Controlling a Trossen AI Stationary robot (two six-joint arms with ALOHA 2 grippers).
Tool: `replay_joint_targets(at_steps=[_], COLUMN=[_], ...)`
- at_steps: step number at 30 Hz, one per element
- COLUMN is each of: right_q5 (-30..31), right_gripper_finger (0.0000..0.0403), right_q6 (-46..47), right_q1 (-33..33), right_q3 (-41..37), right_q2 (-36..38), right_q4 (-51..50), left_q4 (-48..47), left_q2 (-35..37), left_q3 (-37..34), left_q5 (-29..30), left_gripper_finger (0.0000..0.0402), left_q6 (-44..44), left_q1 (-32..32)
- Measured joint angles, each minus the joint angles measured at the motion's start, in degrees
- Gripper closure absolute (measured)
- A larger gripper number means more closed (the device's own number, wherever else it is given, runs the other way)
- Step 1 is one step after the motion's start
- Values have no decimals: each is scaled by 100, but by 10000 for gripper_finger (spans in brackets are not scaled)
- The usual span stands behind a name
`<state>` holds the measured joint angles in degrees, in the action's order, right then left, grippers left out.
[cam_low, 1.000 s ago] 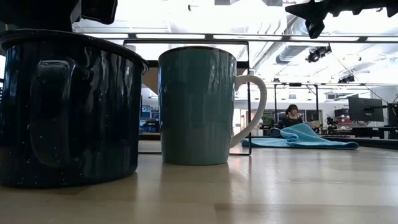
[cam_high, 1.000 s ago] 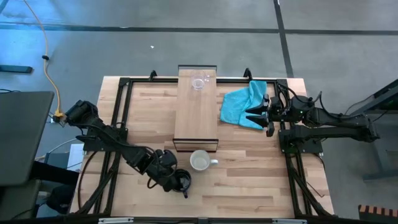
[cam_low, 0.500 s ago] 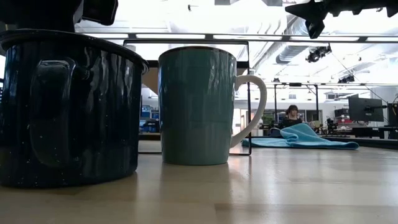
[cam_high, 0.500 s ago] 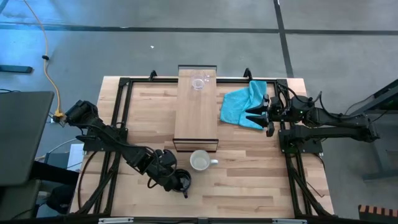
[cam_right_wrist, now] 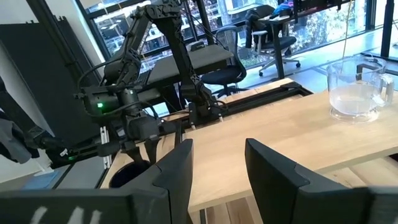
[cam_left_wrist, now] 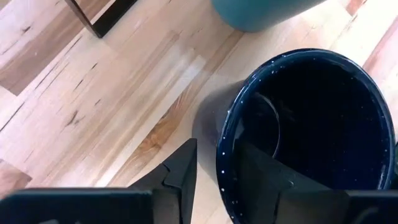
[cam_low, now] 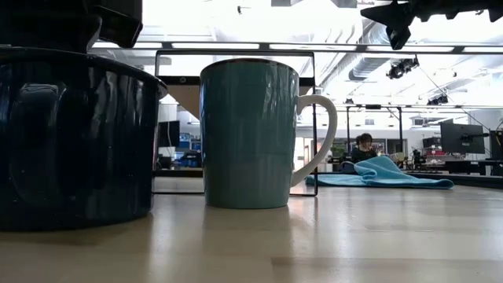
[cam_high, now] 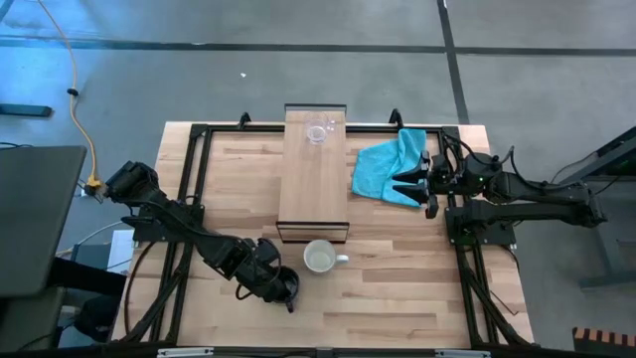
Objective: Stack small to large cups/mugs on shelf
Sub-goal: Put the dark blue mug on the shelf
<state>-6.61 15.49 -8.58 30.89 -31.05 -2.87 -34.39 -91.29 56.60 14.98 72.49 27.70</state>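
The black mug (cam_high: 286,288) stands near the table's front edge, left of centre, with my left gripper (cam_high: 273,281) part open astride its rim. Just to its right, in front of the shelf (cam_high: 313,189), the white mug (cam_high: 319,259) rests on its base, handle toward the table's right. A clear glass cup (cam_high: 318,132) sits at the shelf's far end. My right gripper (cam_high: 400,187) hangs open and level at the table's right, beside the turquoise cloth (cam_high: 386,164), touching nothing. My left gripper (cam_left_wrist: 214,155) straddles the black mug's wall at the rim (cam_left_wrist: 221,146), one finger inside the mug (cam_left_wrist: 261,171) and one outside (cam_left_wrist: 180,171). The fingers come steeply from above, slanting from the table's left. The mug stays upright, and its base looks to be on the table (cam_low: 78,224).
The white mug (cam_low: 247,134) stands close to the black mug's (cam_low: 71,141) right. The shelf's near end (cam_left_wrist: 93,18) is just beyond both. Bare wood lies along the table's front right (cam_high: 417,298). A person sits far behind the table (cam_low: 365,145).
My left gripper has rolled a little about its own line while staying part open astride the rim. The black mug has turned about with it and shifted slightly toward the table's left edge, away from the white mug. Its handle now faces less toward the low view.
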Motion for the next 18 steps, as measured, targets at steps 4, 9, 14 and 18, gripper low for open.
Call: replay_joint_targets(at_steps=[4,9,14,18], right_q5=[0,0,0,-1], right_gripper_finger=[266,266,266,266], right_q6=[8,12,57,76], right_q1=[0,2,2,1], right_q3=[-1,0,-1,0], right_q2=[0,1,0,0], right_q4=[2,7,-4,-24], left_q4=[7,46,92,129], left_q2=[0,0,0,0], left_q3=[0,0,0,0], left_q5=[2,67,70,107], left_gripper_finger=[307,307,310,341], left_q6=[2,0,-2,-9], left_q1=[-2,-1,-2,1])
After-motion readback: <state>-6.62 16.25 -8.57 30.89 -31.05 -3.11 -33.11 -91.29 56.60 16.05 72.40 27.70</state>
